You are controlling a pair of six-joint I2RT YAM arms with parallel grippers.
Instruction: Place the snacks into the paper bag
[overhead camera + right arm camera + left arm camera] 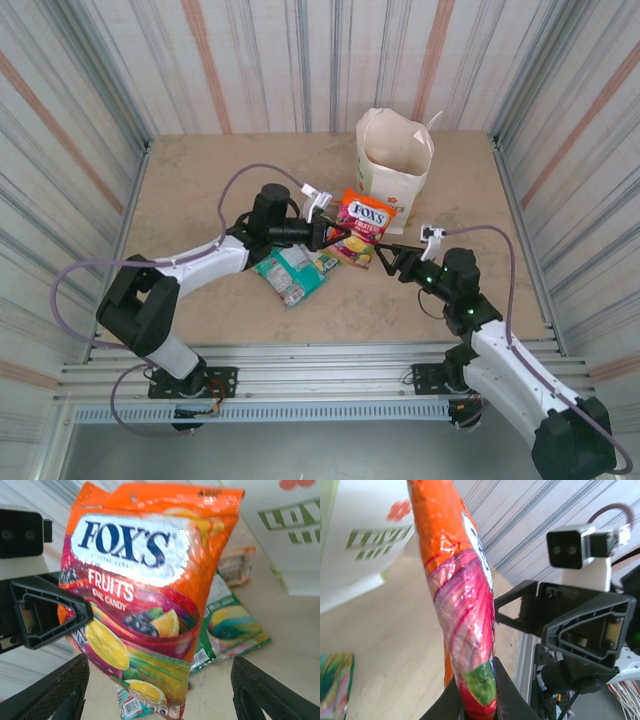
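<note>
Packet of Fox's candy [362, 222] pinched upright in the left hand [335, 240], right hand [388, 258] spread beside it, seemingly clear.

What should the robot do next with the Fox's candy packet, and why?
Probably the left gripper should pass the Fox's packet to the right gripper. Its fingers are shut on the packet's edge and hold it upright. The right gripper is open and holds nothing, and the bag stands upright just behind the packet.
</note>
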